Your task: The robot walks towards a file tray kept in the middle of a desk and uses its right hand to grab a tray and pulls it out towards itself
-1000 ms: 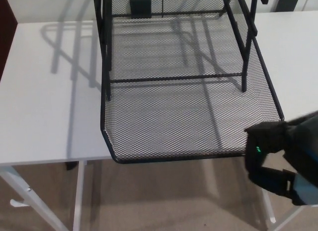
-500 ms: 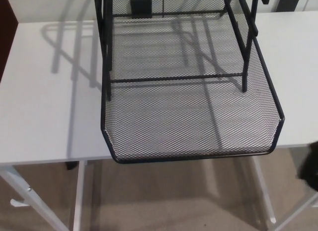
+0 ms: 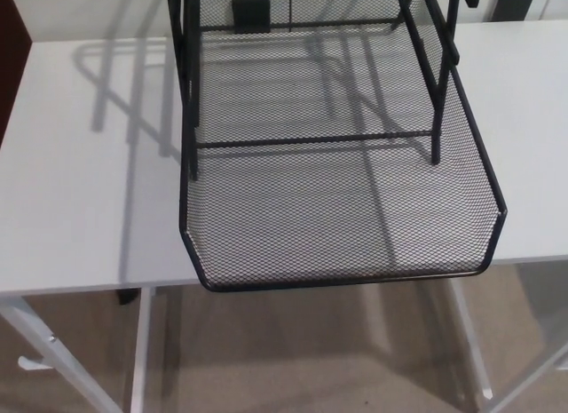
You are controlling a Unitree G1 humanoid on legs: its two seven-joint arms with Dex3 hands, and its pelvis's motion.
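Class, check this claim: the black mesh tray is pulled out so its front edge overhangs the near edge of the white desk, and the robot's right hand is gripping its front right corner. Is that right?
Not quite. The head view shows no robot hand at all: nothing grips the front right corner. The rest stands: the black mesh tray is pulled out, its front edge overhanging the near edge of the white desk.

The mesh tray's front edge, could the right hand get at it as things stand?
Probably yes. The tray has its front rim overhanging the desk edge with nothing in front of it, but the right hand is out of view now.
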